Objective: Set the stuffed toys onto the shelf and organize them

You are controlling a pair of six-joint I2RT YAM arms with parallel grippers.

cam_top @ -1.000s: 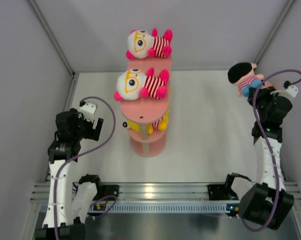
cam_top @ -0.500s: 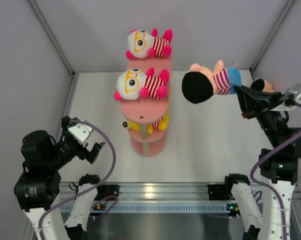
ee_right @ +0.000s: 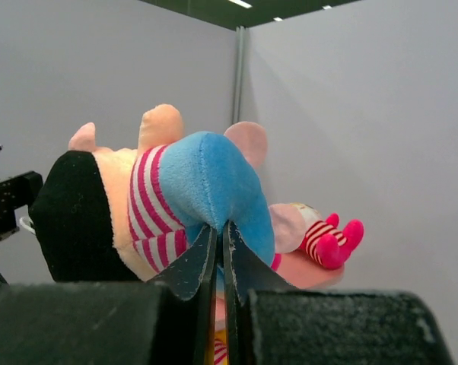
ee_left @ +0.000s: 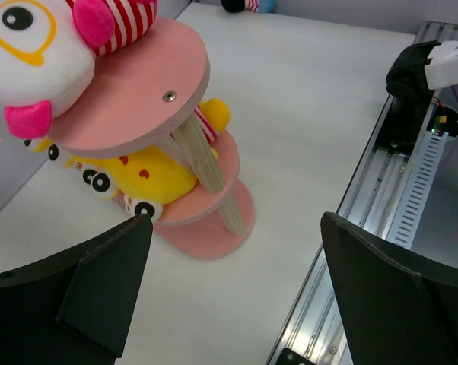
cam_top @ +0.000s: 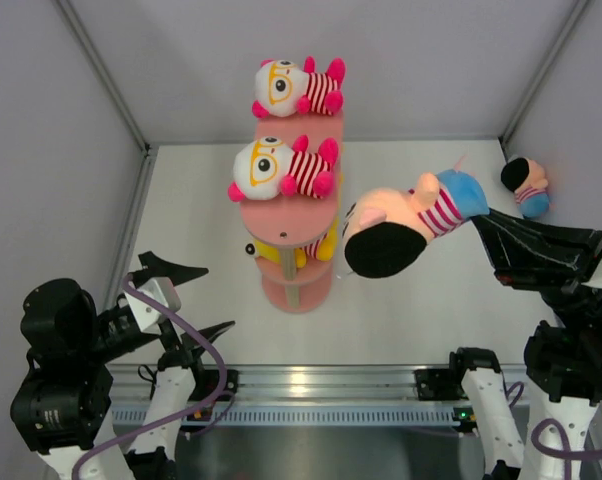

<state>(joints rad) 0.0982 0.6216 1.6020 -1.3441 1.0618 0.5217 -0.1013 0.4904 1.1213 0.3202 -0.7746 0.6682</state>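
The pink three-tier shelf stands mid-table. One white-faced stuffed toy lies on its top tier, another also on the top tier, and yellow ones on the middle tier. My right gripper is shut on the blue shorts of a black-haired doll, held in the air just right of the shelf, head towards the shelf. In the right wrist view the fingertips pinch the doll. My left gripper stands open and empty near the front left, facing the shelf.
A second black-haired doll lies on the table at the far right corner. The metal rail runs along the near edge. Grey walls close in on the left, back and right.
My right arm has lifted the black-haired doll from the far right corner and swung it left to beside the shelf. The left arm has drawn back towards the front left, jaws wide.
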